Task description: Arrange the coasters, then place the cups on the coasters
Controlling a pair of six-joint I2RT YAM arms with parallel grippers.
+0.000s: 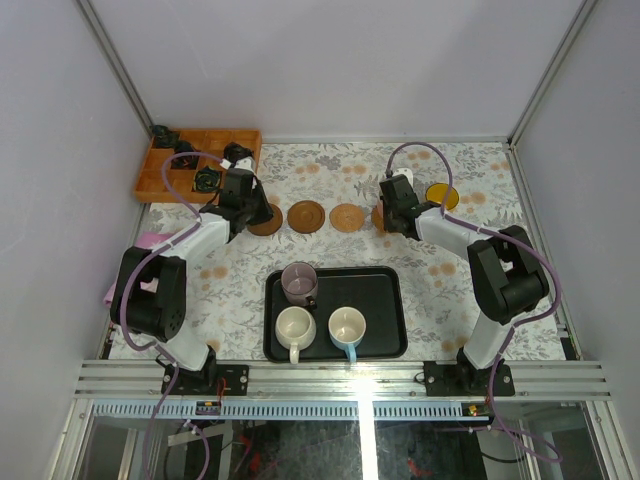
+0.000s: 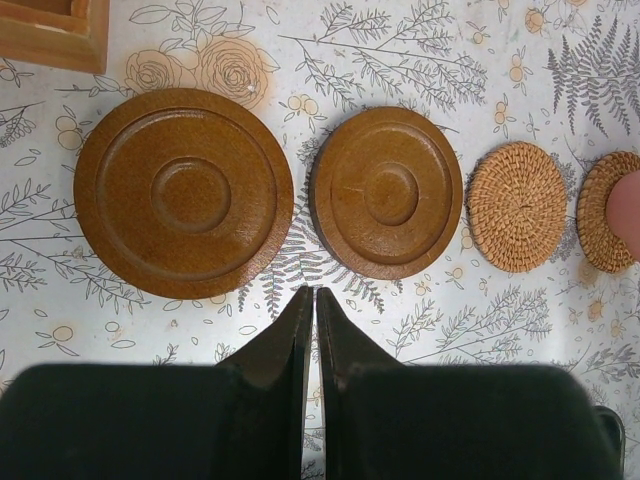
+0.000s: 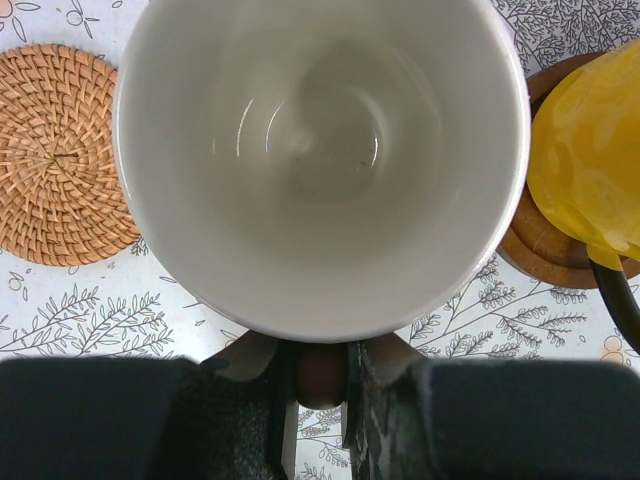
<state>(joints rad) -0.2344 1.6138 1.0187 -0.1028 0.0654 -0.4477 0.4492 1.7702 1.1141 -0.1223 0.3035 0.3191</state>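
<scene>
A row of coasters lies across the cloth: two ringed wooden ones (image 2: 183,192) (image 2: 388,192), then two woven ones (image 2: 517,206) (image 2: 600,210). My left gripper (image 2: 308,295) (image 1: 250,208) hangs shut and empty just short of the gap between the wooden pair. My right gripper (image 3: 320,375) (image 1: 398,207) is shut on the handle of the pink cup (image 3: 320,150), which sits over the fourth coaster. The yellow cup (image 3: 585,150) (image 1: 441,195) stands on a wooden coaster (image 3: 540,250). Mauve (image 1: 299,283), cream-white (image 1: 295,327) and light blue (image 1: 347,325) cups stand on the black tray (image 1: 385,300).
A compartmented wooden box (image 1: 195,160) with small dark objects sits at the back left, close to my left arm. Something pink (image 1: 145,242) lies at the table's left edge. White walls enclose the table on three sides.
</scene>
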